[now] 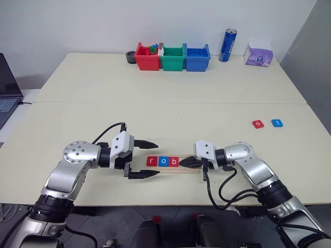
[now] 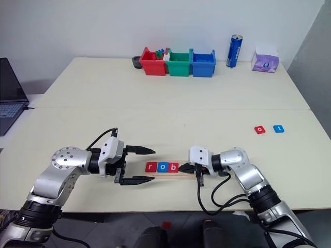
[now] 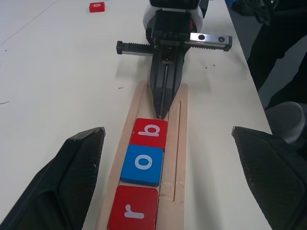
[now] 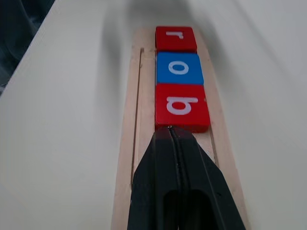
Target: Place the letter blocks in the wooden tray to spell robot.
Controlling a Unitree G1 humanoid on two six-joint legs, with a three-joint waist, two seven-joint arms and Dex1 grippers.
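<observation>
The wooden tray lies near the table's front edge. Three letter blocks sit in its left part: a red r, a blue o and a red b, side by side. My right gripper is shut and lies low along the tray, its tip at the b block's right edge. My left gripper is open at the tray's left end, one finger behind it and one in front, holding nothing. Two more letter blocks, a red o and a blue one, lie apart at the right.
At the back of the table stand a red bin, a green bin and a blue bin, then a blue can and a tissue pack. A laptop sits at the far left.
</observation>
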